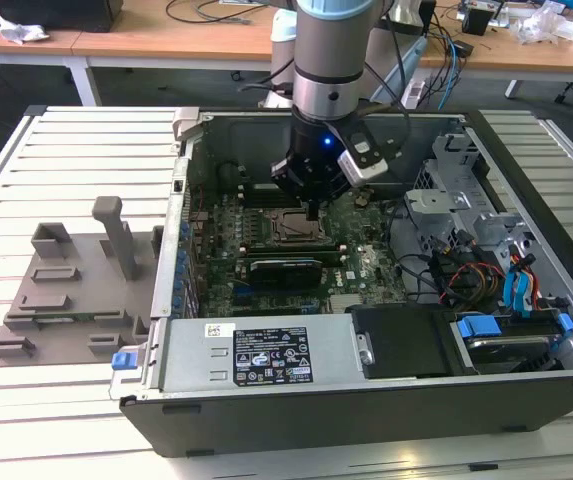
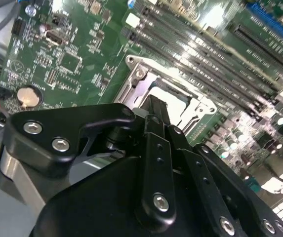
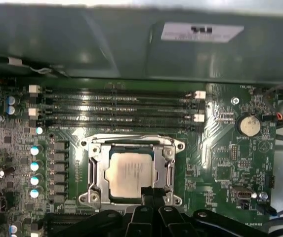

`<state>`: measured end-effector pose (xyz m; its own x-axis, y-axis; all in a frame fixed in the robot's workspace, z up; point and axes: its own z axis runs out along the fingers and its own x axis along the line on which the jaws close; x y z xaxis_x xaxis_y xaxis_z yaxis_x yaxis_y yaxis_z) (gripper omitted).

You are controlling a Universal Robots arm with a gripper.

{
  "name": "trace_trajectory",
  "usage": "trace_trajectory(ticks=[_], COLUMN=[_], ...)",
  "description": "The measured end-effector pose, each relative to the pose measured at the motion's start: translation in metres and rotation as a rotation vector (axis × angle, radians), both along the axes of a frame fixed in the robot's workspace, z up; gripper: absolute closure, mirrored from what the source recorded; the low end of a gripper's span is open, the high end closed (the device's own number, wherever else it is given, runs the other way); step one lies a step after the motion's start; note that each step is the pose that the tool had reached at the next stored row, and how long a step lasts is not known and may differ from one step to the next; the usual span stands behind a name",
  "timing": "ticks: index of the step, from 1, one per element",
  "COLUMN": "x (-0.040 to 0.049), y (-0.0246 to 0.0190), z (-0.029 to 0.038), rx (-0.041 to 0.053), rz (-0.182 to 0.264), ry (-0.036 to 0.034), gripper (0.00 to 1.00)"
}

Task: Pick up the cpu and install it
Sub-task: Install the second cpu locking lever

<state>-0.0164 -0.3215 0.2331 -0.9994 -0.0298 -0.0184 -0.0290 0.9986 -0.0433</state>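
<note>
Silver cpu [image 3: 130, 174], 1 only, sits in socket frame [image 3: 95, 170]; gripper [image 3: 152, 193] over its edge, grip shut and empty.

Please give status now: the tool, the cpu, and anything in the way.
Tool low over the socket frame, inside the computer case. Cpu lies flat in the socket. Tool tip at the cpu's edge; grip shut and empty. Nothing seen blocking.
</note>
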Motion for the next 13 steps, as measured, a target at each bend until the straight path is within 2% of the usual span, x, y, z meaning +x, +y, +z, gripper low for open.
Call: trace_trajectory(ticks=[5,7,8,10,12,13], x=[0.0000,-0.0005,-0.0012,-0.0022,-0.0025,-0.0027], y=[-0.0085,-0.0152,-0.0183,-0.0229,-0.0267,-0.0303], z=[-0.0002,-0.0011,-0.0017,-0.0022,-0.0025,-0.0027], rx=[0.0000,0.0000,0.0034,0.0222,0.0351,0.0449], rz=[0.000,0.000,0.000,0.000,0.000,0.000], ry=[0.0000,0.0000,0.0001,0.0000,0.0000,0.0000], gripper=[0.89,0.89,0.89,0.89,0.89,0.89])
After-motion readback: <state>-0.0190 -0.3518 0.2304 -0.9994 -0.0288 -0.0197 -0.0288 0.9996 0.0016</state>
